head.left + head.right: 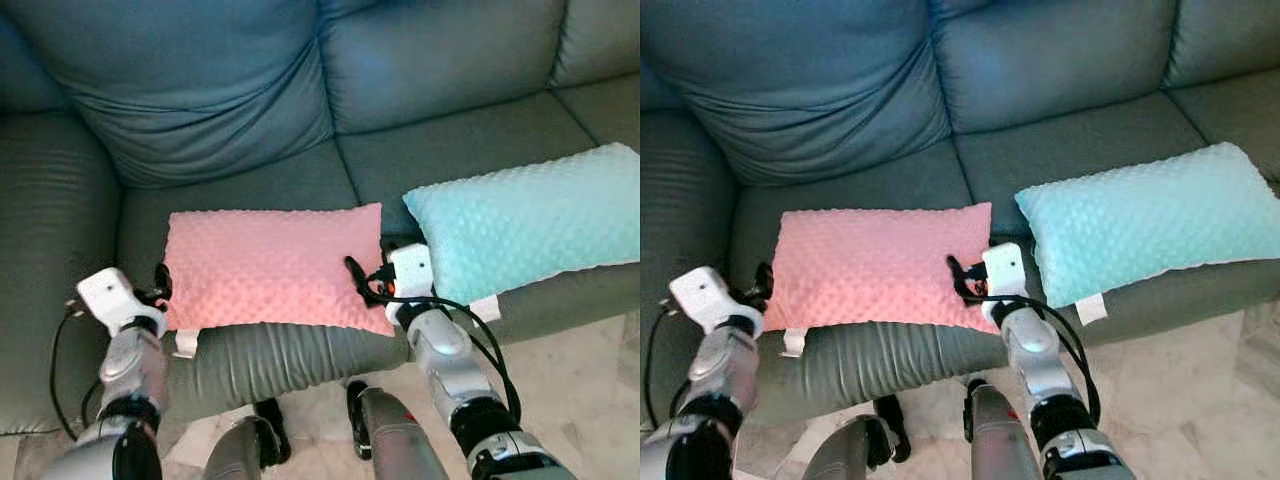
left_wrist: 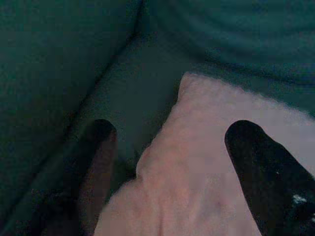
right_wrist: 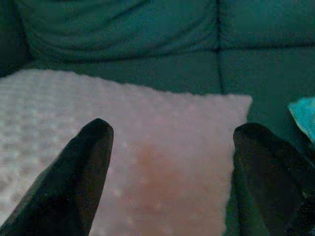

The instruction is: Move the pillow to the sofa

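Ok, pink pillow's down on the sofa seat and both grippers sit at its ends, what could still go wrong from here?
1. The pink pillow lies near the seat's front edge; pulling the arms back carelessly could drag it off the sofa.
2. The right gripper and left gripper are open astride the pillow's edges; a finger might snag the fabric.
3. The right arm could nudge the teal pillow beside it.

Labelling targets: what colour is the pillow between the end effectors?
Pink, with a dotted texture; clearest in the left eye view.

I see a dark teal-grey leather sofa (image 1: 420, 70). On it lies a salmon-pink pillow (image 1: 265, 265) with a raised dotted texture, and beside it a pale aqua pillow (image 1: 530, 220) with the same dimpled pattern. The floor (image 1: 570, 370) is pale, marbled stone.
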